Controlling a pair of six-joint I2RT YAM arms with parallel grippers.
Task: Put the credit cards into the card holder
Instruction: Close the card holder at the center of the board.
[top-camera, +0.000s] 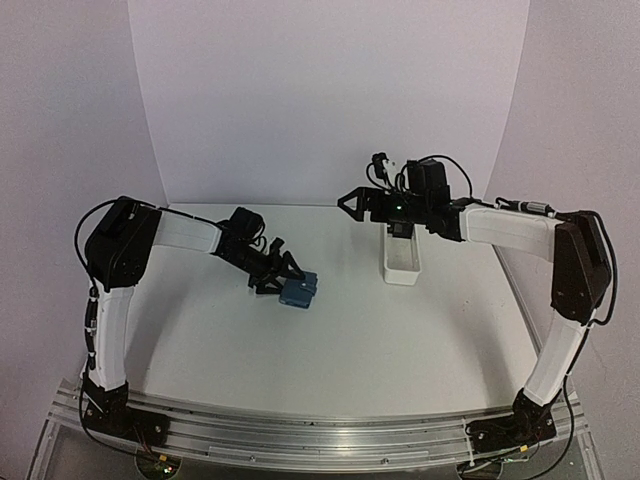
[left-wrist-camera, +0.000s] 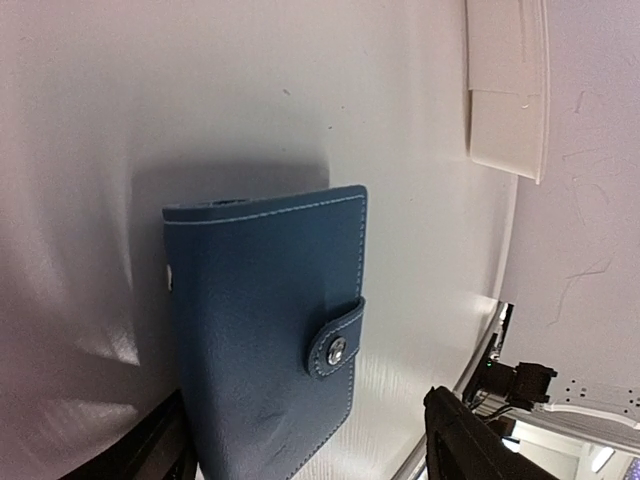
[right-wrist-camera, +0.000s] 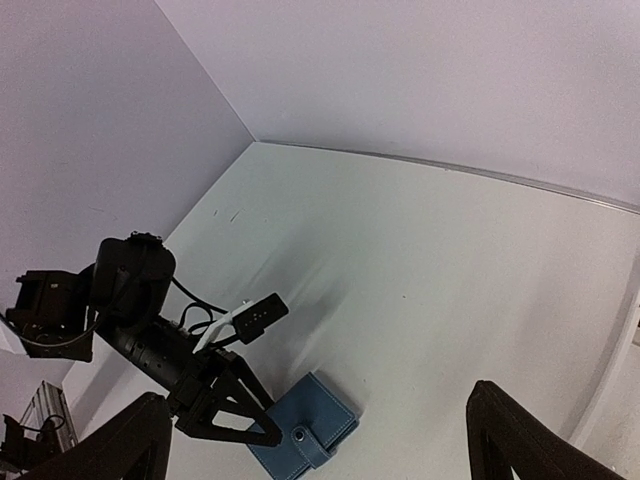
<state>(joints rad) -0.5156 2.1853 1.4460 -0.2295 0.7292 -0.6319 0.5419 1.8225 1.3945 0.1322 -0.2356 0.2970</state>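
Observation:
The blue card holder lies closed on the white table, its clasp tab snapped shut. My left gripper is low at its left side, jaws open and straddling it. In the left wrist view the card holder sits between the fingers of my left gripper, close to the left finger and well apart from the right one. My right gripper hangs open and empty above the table, left of the white tray. From the right wrist the card holder shows below my right gripper. No credit cards show.
A long white tray stands at the back right, under the right wrist; it also shows in the left wrist view. White walls close the back and sides. The table's right edge runs near the tray.

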